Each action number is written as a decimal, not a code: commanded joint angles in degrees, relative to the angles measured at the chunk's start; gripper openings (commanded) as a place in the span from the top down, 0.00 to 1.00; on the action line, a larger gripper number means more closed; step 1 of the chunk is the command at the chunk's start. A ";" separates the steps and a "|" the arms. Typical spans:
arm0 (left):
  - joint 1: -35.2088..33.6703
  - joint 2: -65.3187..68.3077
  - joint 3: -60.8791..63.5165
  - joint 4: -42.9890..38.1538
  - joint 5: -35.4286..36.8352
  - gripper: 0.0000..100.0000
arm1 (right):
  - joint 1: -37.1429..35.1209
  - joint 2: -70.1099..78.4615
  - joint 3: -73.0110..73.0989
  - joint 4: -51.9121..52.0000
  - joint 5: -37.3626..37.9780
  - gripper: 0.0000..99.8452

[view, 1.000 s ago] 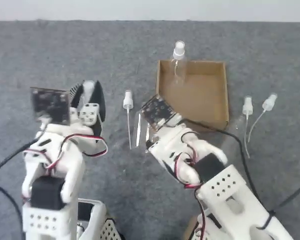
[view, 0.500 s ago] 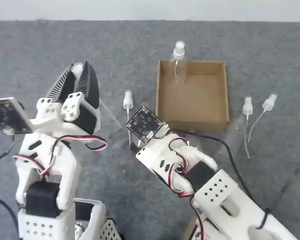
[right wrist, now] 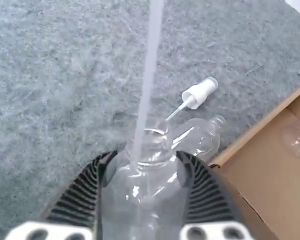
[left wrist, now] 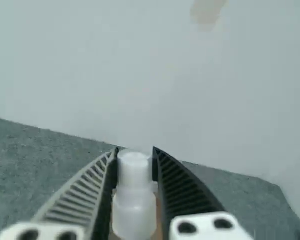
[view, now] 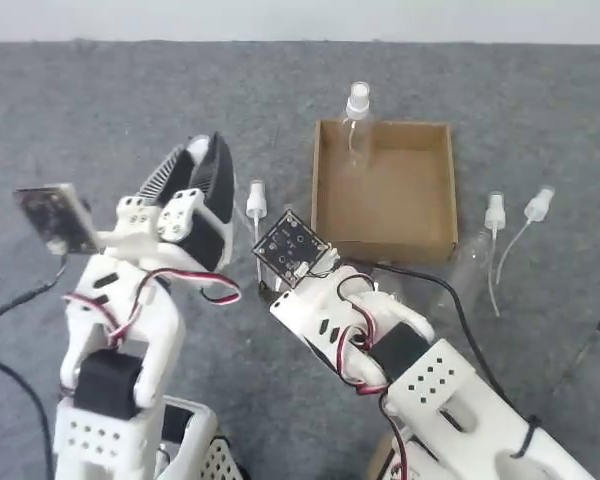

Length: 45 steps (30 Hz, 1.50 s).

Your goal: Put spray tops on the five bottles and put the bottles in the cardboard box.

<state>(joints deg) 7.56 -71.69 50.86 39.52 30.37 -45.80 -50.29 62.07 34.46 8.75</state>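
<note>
Over the left part of the grey counter (view: 100, 100), the left gripper (view: 206, 145) is now standing closer to the middle than half a second ago, when it was pointing more toward the far left. The right arm is keeping the place it had half a second ago. Before that, it was sliding left, away from the cardboard box (view: 450, 190).

The left gripper is closing firmly on a white spray top (left wrist: 134, 200), and the cap is sitting between the ribbed fingers (left wrist: 85, 200) near their tips. The right gripper (right wrist: 145, 162) is clamping a clear bottle (right wrist: 142, 190) around its shoulder, with the open neck pointing away from the wrist. A thin pale dip tube (right wrist: 149, 60) is coming down to the mouth of this bottle.

Just beyond it, a loose spray top (right wrist: 199, 92) is lying on the counter, and a second clear bottle (right wrist: 197, 137) is lying beside the box wall. At the far rim of the box, a capped bottle (view: 357, 105) is showing. To the right of the box, two more spray tops (view: 495, 210) are lying near another clear bottle (view: 468, 262).
</note>
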 commanded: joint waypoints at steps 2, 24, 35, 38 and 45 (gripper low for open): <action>0.00 -0.97 1.71 -1.41 0.09 0.99 | -0.48 -2.07 -0.62 -1.27 -0.62 0.96; -4.84 -0.53 -3.82 -5.80 -2.90 0.99 | -0.48 -2.07 0.79 0.66 -0.18 0.96; 1.85 -1.05 5.67 -6.59 -2.81 0.99 | -0.40 -2.07 0.79 0.66 -0.18 0.96; 2.99 -1.05 5.41 -4.04 -2.81 0.99 | -0.40 -2.07 0.79 0.57 -0.44 0.96; 2.81 -1.05 5.76 -0.44 -3.08 0.99 | -0.04 -2.07 1.05 -5.32 -0.62 0.99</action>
<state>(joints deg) 10.29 -71.69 57.01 37.14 27.82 -45.89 -50.29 63.65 32.70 8.75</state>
